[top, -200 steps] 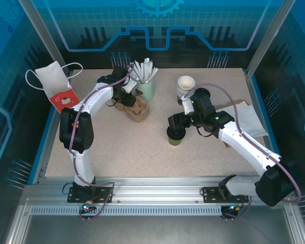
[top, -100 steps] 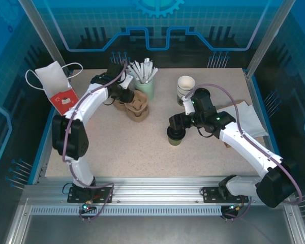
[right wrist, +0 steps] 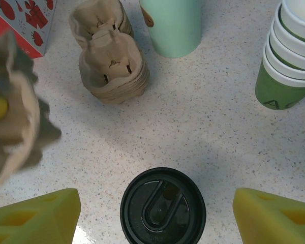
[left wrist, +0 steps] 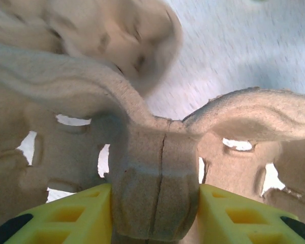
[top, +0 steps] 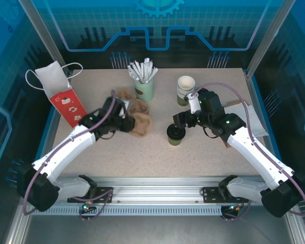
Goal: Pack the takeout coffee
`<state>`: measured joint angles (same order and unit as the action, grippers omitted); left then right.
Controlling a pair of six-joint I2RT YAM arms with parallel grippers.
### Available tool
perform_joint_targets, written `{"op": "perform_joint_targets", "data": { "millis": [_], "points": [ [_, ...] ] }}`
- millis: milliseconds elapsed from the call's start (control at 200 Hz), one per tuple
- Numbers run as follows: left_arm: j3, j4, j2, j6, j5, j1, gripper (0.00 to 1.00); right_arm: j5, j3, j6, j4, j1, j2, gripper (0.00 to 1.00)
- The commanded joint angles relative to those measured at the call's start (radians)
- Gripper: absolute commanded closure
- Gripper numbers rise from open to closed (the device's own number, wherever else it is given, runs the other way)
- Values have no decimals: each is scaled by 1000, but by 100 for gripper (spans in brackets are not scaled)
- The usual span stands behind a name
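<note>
Between the right claw's (right wrist: 156, 206) fingers (right wrist: 40, 218), olive takeout coffee (top: 175, 137), black lid (right wrist: 162, 207)

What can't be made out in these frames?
- Takeout coffee, right wrist view: its black lid hides the cup body and whatever is inside.
- Pulp cup carrier, left wrist view: too close and cut off by the edges, so its pockets can't be counted.
- Same carrier, right wrist view: blurred at the left edge.
- Left pincer, top view: the carrier covers its fingertips.

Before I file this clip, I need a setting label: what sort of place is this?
Likely a robot demo booth staged as a coffee counter: framed blue panels, stacked paper cups, pulp cup carriers.
</note>
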<state>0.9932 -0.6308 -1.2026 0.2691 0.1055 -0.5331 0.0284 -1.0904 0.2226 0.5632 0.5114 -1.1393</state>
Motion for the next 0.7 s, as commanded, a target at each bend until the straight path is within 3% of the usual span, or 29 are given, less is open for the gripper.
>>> {"op": "perform_joint_targets", "data": {
  "millis": [0,150,290,405,550,695],
  "points": [
    [-89,-8,31,200,79,-111,56,-24,1,-29,19,1,30,20],
    [-154,11,-29,351,155,-268,56,-16,23,-35,15,-7,38,20],
    [-182,72,-117,467,190,-361,56,-12,39,-41,9,-11,41,20],
    [-173,115,-191,520,207,-408,55,-6,41,-45,13,-15,39,20],
    [-115,45,-264,562,289,-465,52,-6,51,-54,17,-17,48,20],
    [-98,29,-297,583,288,-479,47,-5,63,-54,9,-22,53,20]
  ]
}}
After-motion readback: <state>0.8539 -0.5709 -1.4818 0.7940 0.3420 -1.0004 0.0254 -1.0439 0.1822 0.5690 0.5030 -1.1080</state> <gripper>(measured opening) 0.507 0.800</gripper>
